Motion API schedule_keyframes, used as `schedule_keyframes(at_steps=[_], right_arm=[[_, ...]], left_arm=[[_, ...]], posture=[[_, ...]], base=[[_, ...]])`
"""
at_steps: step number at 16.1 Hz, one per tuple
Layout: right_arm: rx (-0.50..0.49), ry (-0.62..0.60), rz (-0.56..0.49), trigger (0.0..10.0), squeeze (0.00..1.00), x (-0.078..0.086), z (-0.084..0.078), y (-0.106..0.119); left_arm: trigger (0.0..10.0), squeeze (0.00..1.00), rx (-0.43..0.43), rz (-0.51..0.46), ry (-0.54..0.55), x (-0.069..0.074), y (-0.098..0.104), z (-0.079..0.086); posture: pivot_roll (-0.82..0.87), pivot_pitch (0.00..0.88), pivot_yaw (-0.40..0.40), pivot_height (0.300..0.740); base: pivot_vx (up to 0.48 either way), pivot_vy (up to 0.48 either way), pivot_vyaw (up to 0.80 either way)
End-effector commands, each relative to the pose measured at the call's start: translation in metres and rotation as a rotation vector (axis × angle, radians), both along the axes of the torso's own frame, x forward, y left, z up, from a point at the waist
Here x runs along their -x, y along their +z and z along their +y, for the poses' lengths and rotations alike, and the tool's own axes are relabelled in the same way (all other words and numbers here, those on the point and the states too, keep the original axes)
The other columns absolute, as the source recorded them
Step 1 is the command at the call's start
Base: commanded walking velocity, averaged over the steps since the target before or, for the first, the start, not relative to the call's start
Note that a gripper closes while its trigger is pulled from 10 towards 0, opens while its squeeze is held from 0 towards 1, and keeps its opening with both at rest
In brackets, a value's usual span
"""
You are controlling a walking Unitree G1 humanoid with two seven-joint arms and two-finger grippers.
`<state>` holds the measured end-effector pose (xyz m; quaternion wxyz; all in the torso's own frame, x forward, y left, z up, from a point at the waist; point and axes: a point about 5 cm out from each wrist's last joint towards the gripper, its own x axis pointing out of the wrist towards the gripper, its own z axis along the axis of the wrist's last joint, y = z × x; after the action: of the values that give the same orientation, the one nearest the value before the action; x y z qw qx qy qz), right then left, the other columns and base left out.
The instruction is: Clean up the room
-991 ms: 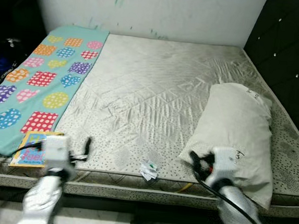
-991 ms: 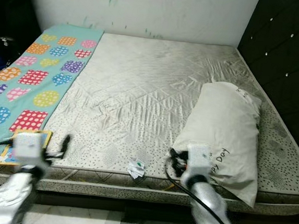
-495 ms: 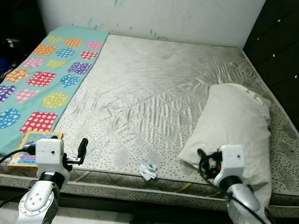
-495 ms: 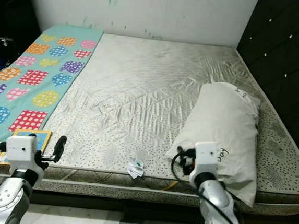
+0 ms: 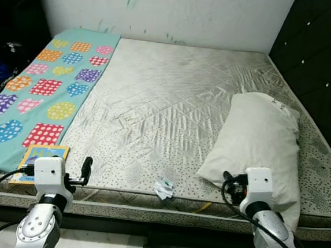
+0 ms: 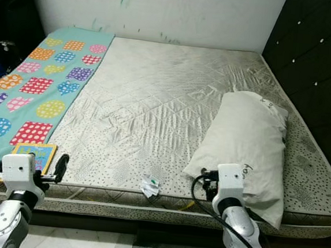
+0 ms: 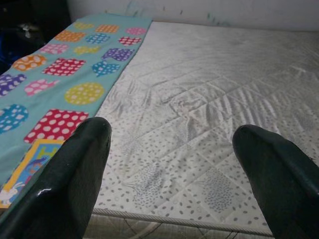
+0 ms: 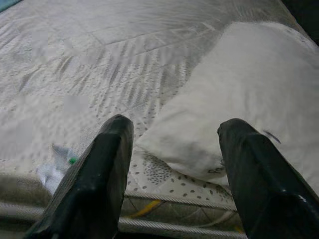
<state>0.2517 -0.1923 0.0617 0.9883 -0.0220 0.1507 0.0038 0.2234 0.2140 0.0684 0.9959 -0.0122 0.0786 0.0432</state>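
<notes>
A white pillow (image 5: pixel 262 144) lies on the right side of the bare grey mattress (image 5: pixel 168 89). Near the mattress's front edge sits a small crumpled white wrapper (image 5: pixel 164 187). A children's book (image 5: pixel 38 154) rests on the front corner of a teal blanket with coloured patches (image 5: pixel 47 84) at the left. My left gripper (image 5: pixel 84 168) hovers open at the front edge just right of the book. My right gripper (image 5: pixel 233 187) is open at the pillow's near corner; the right wrist view has the pillow (image 8: pixel 259 94) ahead between its fingers (image 8: pixel 99 179).
A dark tufted panel (image 5: pixel 322 51) rises along the bed's right side and a scuffed white wall (image 5: pixel 181 9) stands behind it. Dark clutter (image 5: pixel 3 57) sits beyond the blanket at the left. A yellow strip (image 5: pixel 204 207) pokes out under the mattress edge.
Both arms have shifted only slightly and stayed at about the same height. The left gripper has drifted left, nearer the book. The pillow, wrapper and book have not moved.
</notes>
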Motion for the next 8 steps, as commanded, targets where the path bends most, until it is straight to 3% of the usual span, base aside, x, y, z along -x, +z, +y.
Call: schedule_keyframes(at_steps=[1, 4, 5, 8], right_arm=[[-0.021, -0.036, -0.012, 10.0, 0.00, -0.001, -0.004, 0.005], [-0.033, -0.033, -0.043, 10.0, 0.00, -0.002, 0.002, 0.009], [-0.041, -0.070, 0.015, 10.0, 0.00, 0.000, -0.001, 0.001], [-0.032, -0.060, 0.025, 10.0, 0.00, 0.000, -0.001, -0.001]], left_arm=[[10.0, 0.00, -0.006, 0.012, -0.006, -0.002, -0.001, -0.001], [10.0, 0.00, -0.001, 0.008, -0.010, -0.004, 0.000, -0.003], [10.0, 0.00, 0.009, 0.010, -0.021, -0.005, 0.000, -0.005], [10.0, 0.00, 0.014, 0.013, -0.037, -0.007, 0.000, -0.008]], posture=[[-0.13, 0.000, -0.014, 0.740], [-0.14, 0.000, -0.010, 0.740], [-0.14, 0.000, -0.007, 0.740], [-0.14, 0.000, -0.005, 0.740]], base=[[0.000, 0.000, 0.00], [0.000, 0.000, 0.00], [0.000, 0.000, 0.00], [0.000, 0.000, 0.00]])
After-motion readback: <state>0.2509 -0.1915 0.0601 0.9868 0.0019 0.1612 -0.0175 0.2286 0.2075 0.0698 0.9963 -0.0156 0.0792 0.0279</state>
